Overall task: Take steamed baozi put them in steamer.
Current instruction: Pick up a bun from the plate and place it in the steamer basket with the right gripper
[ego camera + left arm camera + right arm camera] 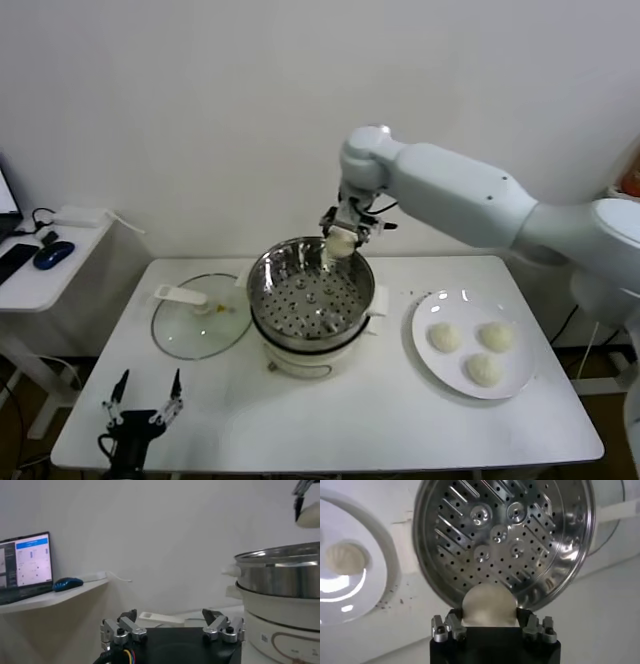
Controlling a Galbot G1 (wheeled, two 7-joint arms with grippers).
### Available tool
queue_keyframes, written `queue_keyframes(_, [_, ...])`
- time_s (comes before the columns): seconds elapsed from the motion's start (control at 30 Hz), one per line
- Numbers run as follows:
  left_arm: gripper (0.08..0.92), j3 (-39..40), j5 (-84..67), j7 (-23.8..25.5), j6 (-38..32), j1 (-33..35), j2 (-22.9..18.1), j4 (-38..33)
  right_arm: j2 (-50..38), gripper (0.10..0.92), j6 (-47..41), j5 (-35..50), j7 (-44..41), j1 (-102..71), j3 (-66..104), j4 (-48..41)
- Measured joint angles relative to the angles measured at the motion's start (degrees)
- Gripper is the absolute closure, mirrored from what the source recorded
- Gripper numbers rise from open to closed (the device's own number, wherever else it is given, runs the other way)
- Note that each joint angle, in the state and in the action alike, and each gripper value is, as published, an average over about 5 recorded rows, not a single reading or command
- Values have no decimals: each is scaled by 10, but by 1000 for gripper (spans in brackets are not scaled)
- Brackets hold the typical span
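Observation:
My right gripper (343, 236) hangs over the far rim of the steamer (310, 292), shut on one cream-white baozi (488, 605). In the right wrist view that bun sits between the two fingers, above the steel basket's (502, 535) perforated, bare bottom. Three more baozi (444, 336) (496, 336) (484, 369) lie on the white plate (427, 312) to the right of the pot. My left gripper (143, 403) is parked low at the table's front left corner, open and empty.
A glass lid with a white handle (197, 318) lies flat to the left of the pot. A side desk (40, 275) with a mouse and laptop stands further left. The wall runs close behind the table.

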Motion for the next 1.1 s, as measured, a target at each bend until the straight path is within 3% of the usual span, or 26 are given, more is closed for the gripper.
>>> queue_keyframes(0.37, [177,-6,-10,-1,-1,5,5,2,57,330,36,-95,7,-54,23,-40])
queue_keyframes(1.1, [177,-5,-14,-1,3,-3,2,10,107,327,81,-208,24,-119,76,-107])
